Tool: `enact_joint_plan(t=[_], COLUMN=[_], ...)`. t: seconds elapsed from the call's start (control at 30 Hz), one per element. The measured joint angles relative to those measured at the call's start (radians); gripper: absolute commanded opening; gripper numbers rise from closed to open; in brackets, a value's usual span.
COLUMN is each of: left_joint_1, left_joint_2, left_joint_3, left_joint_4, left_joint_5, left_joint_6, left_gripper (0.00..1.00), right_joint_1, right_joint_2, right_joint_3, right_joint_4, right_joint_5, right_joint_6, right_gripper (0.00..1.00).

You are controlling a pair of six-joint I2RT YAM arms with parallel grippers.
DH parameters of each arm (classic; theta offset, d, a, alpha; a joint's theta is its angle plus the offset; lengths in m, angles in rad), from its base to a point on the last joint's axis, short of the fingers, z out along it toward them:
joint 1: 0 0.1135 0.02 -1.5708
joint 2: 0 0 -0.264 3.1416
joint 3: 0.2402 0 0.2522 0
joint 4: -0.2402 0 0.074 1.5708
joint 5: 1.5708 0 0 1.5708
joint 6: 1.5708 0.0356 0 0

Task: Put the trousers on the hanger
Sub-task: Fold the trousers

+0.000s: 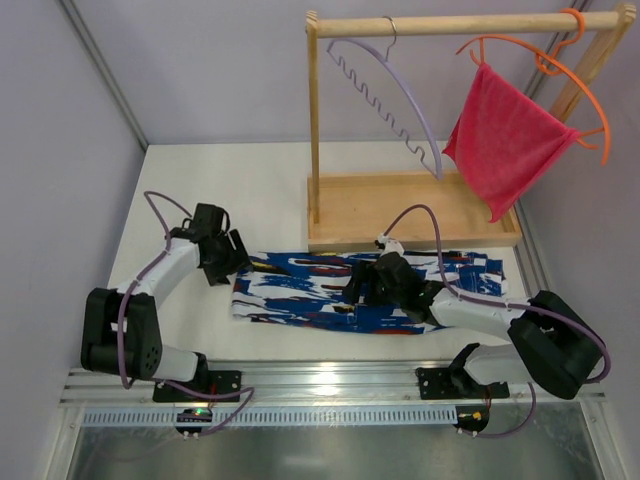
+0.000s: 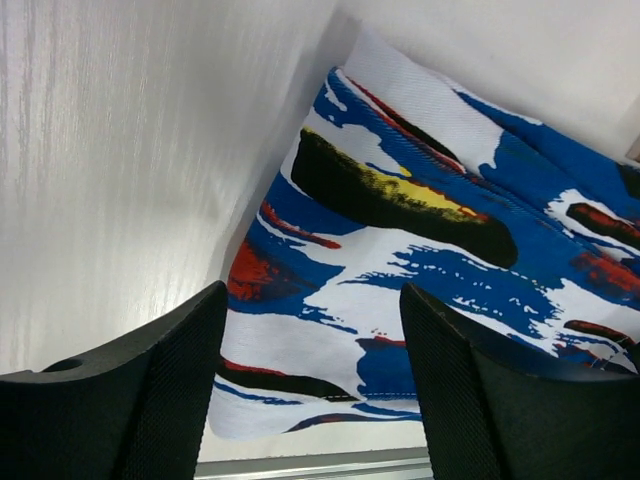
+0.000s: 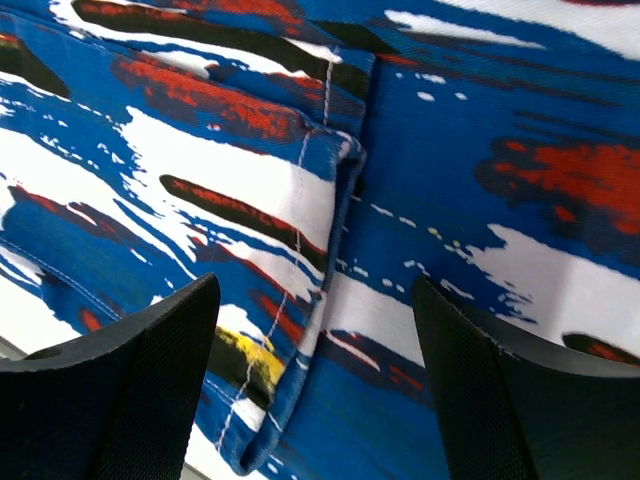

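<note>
- Two pincers are in view, and both stand with jaws apart and nothing clamped.
- The left pincer (image 1: 238,262) (image 2: 312,305) sits low at the left end of the trousers (image 1: 290,295). In the left wrist view its two black fingers (image 2: 160,390) frame the fabric edge and the white counter (image 2: 120,150). Whether the fingers touch the cloth cannot be told.
- The right pincer (image 1: 358,285) (image 3: 315,295) is over the middle of the trousers (image 3: 480,250). A stitched seam and a folded hem lie between its fingers (image 3: 140,380).
- The trousers (image 2: 420,230) lie flat on the counter (image 1: 200,180), lengthwise from left to right, just in front of the wooden tray base (image 1: 400,200) of the rack.
- The hanger (image 1: 415,100) hangs by its metal hook from the rack's top bar (image 1: 450,25), bare and well apart from the trousers.
- An orange hanger (image 1: 575,85) hangs at the right end of the same bar and carries a pink-red cloth (image 1: 505,140).
</note>
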Motion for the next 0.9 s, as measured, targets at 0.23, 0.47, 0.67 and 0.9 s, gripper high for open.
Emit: enact_joint_plan(t=[0.23,0.47,0.67,0.9], left_joint_1=[0.008,0.021,0.021,0.021], left_joint_2=[0.099,0.154,0.153,0.153], left_joint_3=[-0.008,-0.005,-0.005,0.005], left_joint_4=[0.021,0.019,0.016,-0.006], left_joint_5=[0.024,0.011,-0.012,-0.065], left_joint_6=[0.008,0.011,0.011,0.013], left_gripper=[0.52,0.19,0.10,0.01], right_joint_1=[-0.016,-0.013,-0.002,0.016], right_joint_2=[0.106,0.177,0.214,0.286], right_joint_3=[-0.012,-0.013,-0.002,0.034], right_joint_4=[0.208,0.340,0.373,0.388], right_joint_5=[-0.081,-0.108,-0.095,-0.080], right_joint_6=[0.000,0.018,0.024,0.021], right_gripper=[0.78,0.77,0.63,0.16])
